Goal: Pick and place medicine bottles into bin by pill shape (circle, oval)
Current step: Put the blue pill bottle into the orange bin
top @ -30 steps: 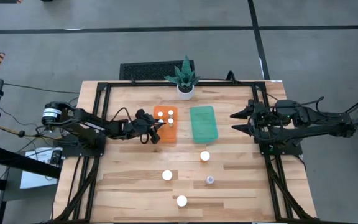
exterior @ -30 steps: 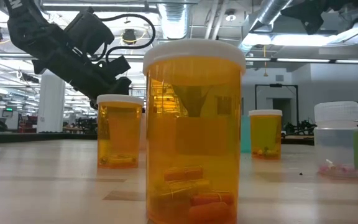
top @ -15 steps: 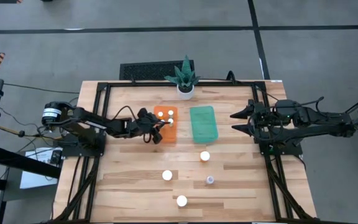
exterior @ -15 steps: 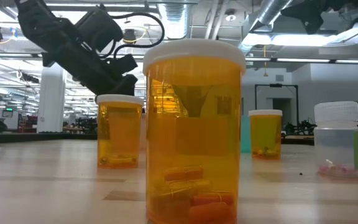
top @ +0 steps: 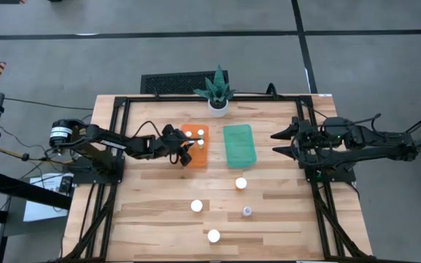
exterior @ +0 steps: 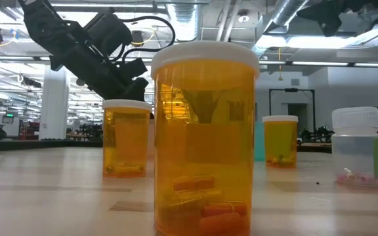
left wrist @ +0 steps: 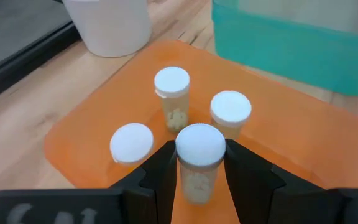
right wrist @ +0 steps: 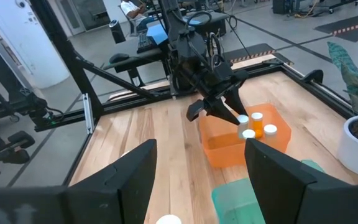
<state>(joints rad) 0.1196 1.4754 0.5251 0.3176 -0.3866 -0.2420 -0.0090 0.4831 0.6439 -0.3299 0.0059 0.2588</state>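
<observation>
My left gripper (top: 186, 150) is over the near left part of the orange bin (top: 194, 155), shut on a small bottle with a white cap (left wrist: 199, 144). Three other white-capped bottles (left wrist: 171, 81) (left wrist: 230, 107) (left wrist: 131, 142) stand upright in that bin. The green bin (top: 240, 145) lies beside it to the right. More bottles stand on the table: three amber ones (top: 240, 183) (top: 196, 206) (top: 213, 235) and a small bluish-clear one (top: 246, 211). My right gripper (top: 274, 143) is open and empty right of the green bin. My left gripper pinches the bottle between its two fingers (left wrist: 164, 168), on the opposite sides of its body just below the cap (left wrist: 197, 177). The fingers come slanting down from the table's left. The bottle is upright over the bin's floor; whether its base rests there I cannot tell.
A white plant pot (top: 218, 104) with a green plant stands at the far edge behind the bins. Black frame rails (top: 115, 139) run along the table's left and right sides. In the low view an amber bottle (exterior: 204, 137) stands close in front of the camera.
My left gripper has gone a little toward the table's far edge and right, farther over the orange bin, and has risen slightly, the bottle still upright between its fingers.
</observation>
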